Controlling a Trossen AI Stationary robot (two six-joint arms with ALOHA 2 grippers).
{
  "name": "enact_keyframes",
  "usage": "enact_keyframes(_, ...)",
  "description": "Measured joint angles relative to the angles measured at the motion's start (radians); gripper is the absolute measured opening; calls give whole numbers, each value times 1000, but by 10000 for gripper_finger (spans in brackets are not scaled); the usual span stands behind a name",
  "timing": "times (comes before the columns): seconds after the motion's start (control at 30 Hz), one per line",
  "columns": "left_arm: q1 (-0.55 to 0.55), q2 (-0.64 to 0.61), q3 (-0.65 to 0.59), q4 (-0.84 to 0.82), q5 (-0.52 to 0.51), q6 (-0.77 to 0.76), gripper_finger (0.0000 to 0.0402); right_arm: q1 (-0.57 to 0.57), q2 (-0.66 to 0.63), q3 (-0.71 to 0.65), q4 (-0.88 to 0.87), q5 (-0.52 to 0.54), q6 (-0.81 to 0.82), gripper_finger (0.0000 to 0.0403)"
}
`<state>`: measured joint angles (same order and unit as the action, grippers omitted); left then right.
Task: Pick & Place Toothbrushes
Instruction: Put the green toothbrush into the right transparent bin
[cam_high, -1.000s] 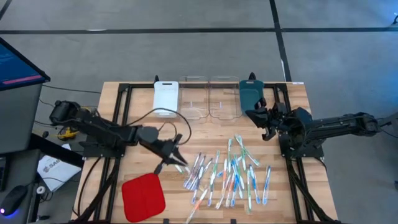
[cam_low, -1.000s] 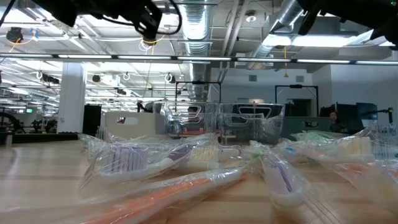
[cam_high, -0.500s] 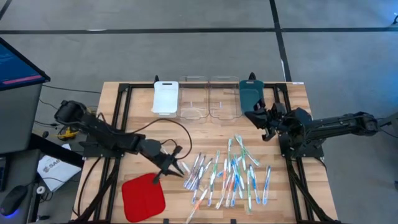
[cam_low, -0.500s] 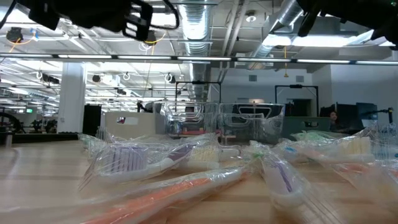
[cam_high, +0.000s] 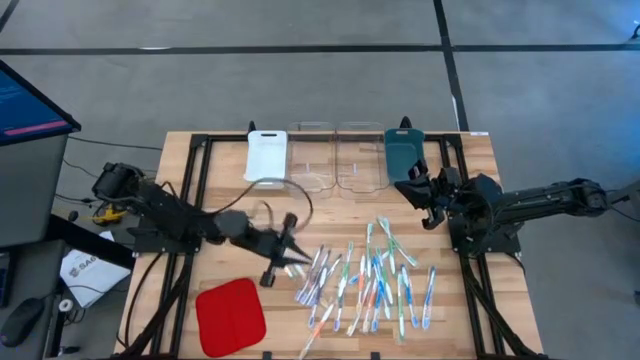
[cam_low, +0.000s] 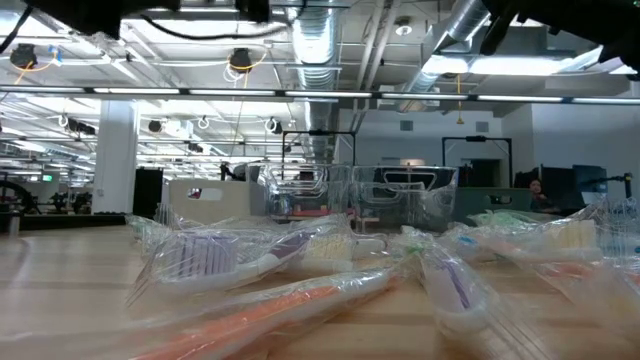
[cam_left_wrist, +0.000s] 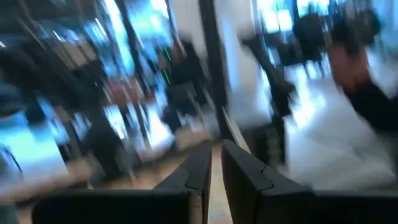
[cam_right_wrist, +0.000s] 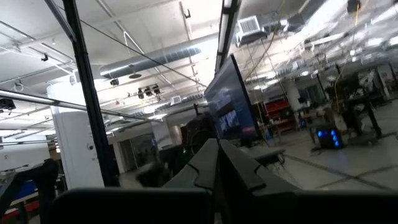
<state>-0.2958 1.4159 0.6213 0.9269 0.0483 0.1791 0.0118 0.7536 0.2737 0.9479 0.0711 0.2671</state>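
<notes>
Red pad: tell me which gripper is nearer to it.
Left. The left gripper hovers just beyond the red pad's far right corner; the right gripper sits far off by the teal tray.

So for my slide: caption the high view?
Left hand beside scattered toothbrushes; right hand near the trays.

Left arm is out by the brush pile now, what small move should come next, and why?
Probably open the left gripper and lower it onto the nearest toothbrush at the pile's left edge. Its fingers stand nearly closed with nothing between them, just beside the toothbrushes, and the clear trays hold no brushes that I can make out. The right gripper waits shut near the teal tray.
</notes>
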Motion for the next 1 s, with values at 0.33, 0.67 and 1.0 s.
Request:
enact_keyframes(0.33,22,-113,55,148,3,129,33,19,0,0,11,0,-8,11)
enact_keyframes(0.67,21,-105,53,89,9,130,33,27,0,0,-35,-1,-12,11)
enact_keyframes(1.0,21,-105,53,48,9,130,33,27,0,0,-35,0,-12,11)
